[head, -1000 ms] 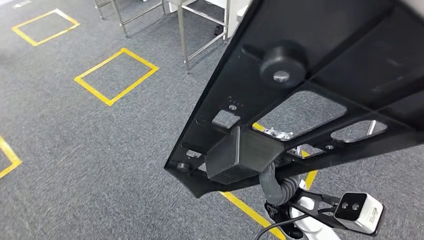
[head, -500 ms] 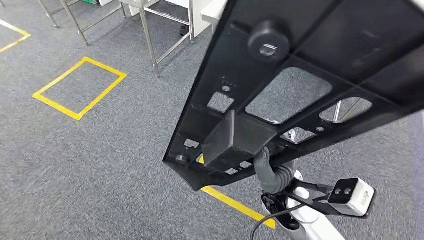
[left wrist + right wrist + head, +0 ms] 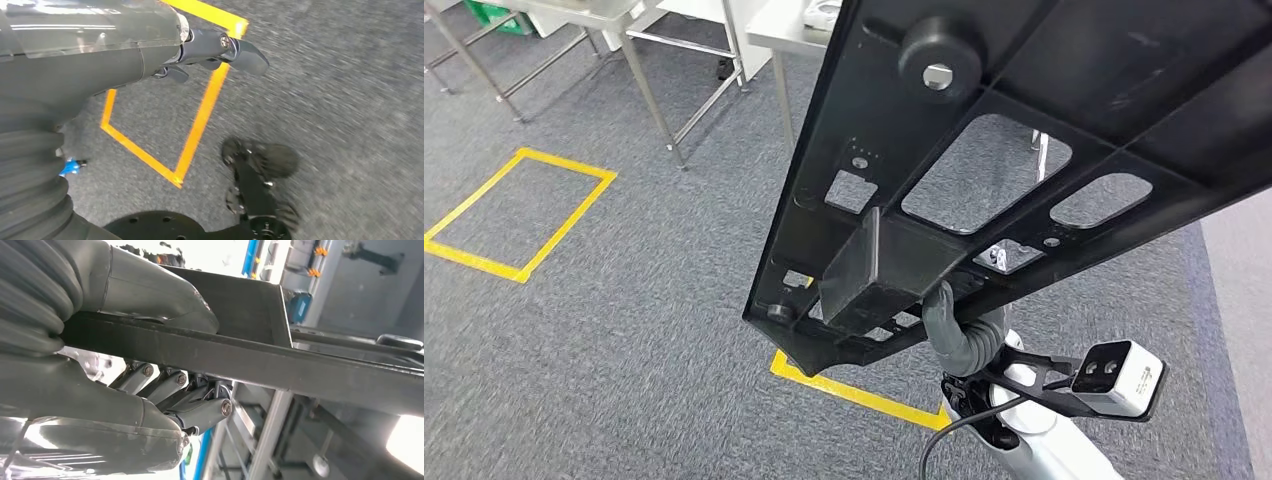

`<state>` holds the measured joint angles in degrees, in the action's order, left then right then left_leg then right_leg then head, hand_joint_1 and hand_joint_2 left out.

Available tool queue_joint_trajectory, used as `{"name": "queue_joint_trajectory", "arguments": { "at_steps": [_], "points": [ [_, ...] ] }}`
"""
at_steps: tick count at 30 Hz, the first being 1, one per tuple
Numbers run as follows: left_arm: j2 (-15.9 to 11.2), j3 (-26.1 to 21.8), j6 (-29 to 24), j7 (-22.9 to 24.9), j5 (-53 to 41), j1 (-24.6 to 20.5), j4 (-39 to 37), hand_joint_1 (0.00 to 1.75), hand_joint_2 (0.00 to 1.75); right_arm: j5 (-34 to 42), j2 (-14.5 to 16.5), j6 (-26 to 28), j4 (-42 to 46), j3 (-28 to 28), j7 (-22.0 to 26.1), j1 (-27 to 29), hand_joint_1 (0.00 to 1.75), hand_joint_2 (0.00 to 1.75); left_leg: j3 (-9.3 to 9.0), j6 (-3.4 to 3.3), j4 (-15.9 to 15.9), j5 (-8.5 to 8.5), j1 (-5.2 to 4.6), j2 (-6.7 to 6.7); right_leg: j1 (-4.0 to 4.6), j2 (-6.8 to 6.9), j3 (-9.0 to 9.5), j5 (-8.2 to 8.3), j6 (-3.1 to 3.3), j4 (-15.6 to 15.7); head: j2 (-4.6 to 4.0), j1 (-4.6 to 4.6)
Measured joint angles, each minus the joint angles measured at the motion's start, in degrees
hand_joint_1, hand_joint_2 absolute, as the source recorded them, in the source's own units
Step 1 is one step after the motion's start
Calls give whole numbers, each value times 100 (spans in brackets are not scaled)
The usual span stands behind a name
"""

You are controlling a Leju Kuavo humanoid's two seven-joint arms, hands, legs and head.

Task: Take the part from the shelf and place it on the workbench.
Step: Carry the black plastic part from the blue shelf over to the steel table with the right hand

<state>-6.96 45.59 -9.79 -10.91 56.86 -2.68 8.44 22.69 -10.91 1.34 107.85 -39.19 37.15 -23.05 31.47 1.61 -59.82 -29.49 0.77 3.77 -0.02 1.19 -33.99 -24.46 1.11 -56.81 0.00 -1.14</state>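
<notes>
Floor (image 3: 574,330): grey carpet, marked with yellow tape outlines (image 3: 519,212); one rectangle lies at the left of the head view, and a second tape corner lies below the lower tip of the part.

Metal frames (image 3: 674,90): steel legs and rails stand on the carpet at the upper left of the head view.

Counter (image 3: 789,30): a light-coloured top on metal legs, at the upper centre of the head view, partly hidden behind the part.

Left robot hand (image 3: 210,47): seen in the left wrist view above the carpet and a tape outline. It holds nothing, and its dark fingers (image 3: 245,52) stretch out straight. The view is blurred.

Part (image 3: 1024,150): a large flat black panel with ribs, cut-out windows, a round knob (image 3: 939,62) and a box-shaped block (image 3: 874,275) on its visible face. It is off the floor, tilted, running from the lower centre to the upper right of the head view.

Right robot hand (image 3: 964,335): grips the part at its lower edge, just beside the block. In the right wrist view the thumb (image 3: 150,295) presses on one face of the panel edge and the fingers (image 3: 195,400) curl against the opposite face, so the edge is clamped between them.

Wrist camera (image 3: 1119,378): a white housing on a black bracket, just beside the right wrist, below the part.
</notes>
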Motion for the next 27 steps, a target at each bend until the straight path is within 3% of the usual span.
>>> {"name": "queue_joint_trajectory", "arguments": {
  "at_steps": [2,3,4,5,6,7,9,11,13,15,17,19,20,21,22,24,26,27],
  "points": [
    [-1,0,0,0,8,14,0,0,175,3,-4,-1,-5,-11,1,-15,175,175,346,35,-729,-369,17,-272,-16,-123,9,12,37,12,0,0],
    [-1,0,-1,1,8,25,0,0,175,7,-5,-1,-13,-19,-1,-14,175,175,551,47,-1130,-520,17,-312,-14,-194,7,10,42,6,0,0],
    [-2,0,-1,1,9,37,0,0,175,10,-7,-1,-24,-28,-2,-12,175,175,704,54,-1401,-574,17,-325,-11,-272,6,7,44,-3,0,0],
    [-2,0,-1,1,9,44,0,0,175,13,-8,-1,-35,-38,-3,-11,175,175,761,53,-1454,-507,18,-329,-10,-352,7,3,43,-16,0,0],
    [-3,0,-1,1,9,46,0,0,175,13,-8,-2,-43,-48,-3,-10,175,175,705,45,-1263,-330,19,-341,-12,-432,11,-3,38,-29,0,-1],
    [-5,0,-1,1,9,45,0,0,175,13,-8,-2,-46,-57,-3,-10,175,175,555,31,-880,-87,22,-393,-15,-508,17,-12,25,-44,0,0],
    [-15,0,-1,-1,11,40,0,0,175,13,-8,-3,-46,-71,-3,-12,175,175,235,-16,-114,242,32,-623,-11,-645,5,-33,-15,-86,0,0],
    [-21,0,-1,-15,16,35,0,0,175,14,-10,7,-46,-85,-3,-12,175,175,119,-73,165,296,25,-742,-17,-759,-36,-31,-77,-112,0,1],
    [-13,0,1,-38,23,19,1,0,175,15,-15,30,-46,-101,-3,-10,175,175,108,-140,194,317,22,-632,-30,-845,-65,-17,-148,-111,0,0],
    [-5,0,1,-54,27,6,1,0,175,15,-20,46,-46,-114,-1,-22,175,175,87,-221,240,346,40,-508,-16,-656,-152,-137,-212,-285,0,1],
    [-4,0,0,-61,30,12,0,0,175,14,-23,51,-46,-131,1,-34,175,175,79,-272,263,351,38,-383,-20,-313,-445,-473,-268,-889,0,1],
    [-4,0,-1,-63,32,27,0,0,175,13,-25,52,-48,-149,1,-29,175,175,82,-284,262,340,25,-251,-51,-172,-811,-760,-312,-1614,0,1],
    [-4,0,-1,-63,32,30,0,0,175,13,-27,53,-48,-156,1,-27,175,175,80,-282,261,332,23,-183,-64,-150,-889,-761,-324,-1759,0,1],
    [-4,0,-1,-65,32,28,0,0,175,13,-28,55,-49,-160,1,-27,175,175,72,-274,260,323,23,-116,-73,-126,-844,-653,-327,-1665,0,1],
    [-4,0,-1,-73,31,23,0,0,175,13,-30,60,-48,-161,1,-30,175,175,57,-262,260,312,23,-56,-75,-80,-677,-466,-319,-1346,0,1],
    [-4,0,3,-101,28,16,0,0,175,13,-30,86,-45,-162,4,-42,175,175,17,-222,257,279,7,42,-39,144,-223,-136,-260,-515,0,1],
    [-11,0,23,-128,28,9,0,0,175,1,-37,141,-37,-160,21,-50,175,175,-14,-161,252,246,-15,117,11,265,-17,-51,-179,-118,0,1],
    [-15,0,45,-134,29,5,0,0,175,-11,-49,169,-34,-158,34,-49,175,175,-27,-126,256,234,-22,156,30,230,-19,-66,-144,-102,0,1]
  ]
}}
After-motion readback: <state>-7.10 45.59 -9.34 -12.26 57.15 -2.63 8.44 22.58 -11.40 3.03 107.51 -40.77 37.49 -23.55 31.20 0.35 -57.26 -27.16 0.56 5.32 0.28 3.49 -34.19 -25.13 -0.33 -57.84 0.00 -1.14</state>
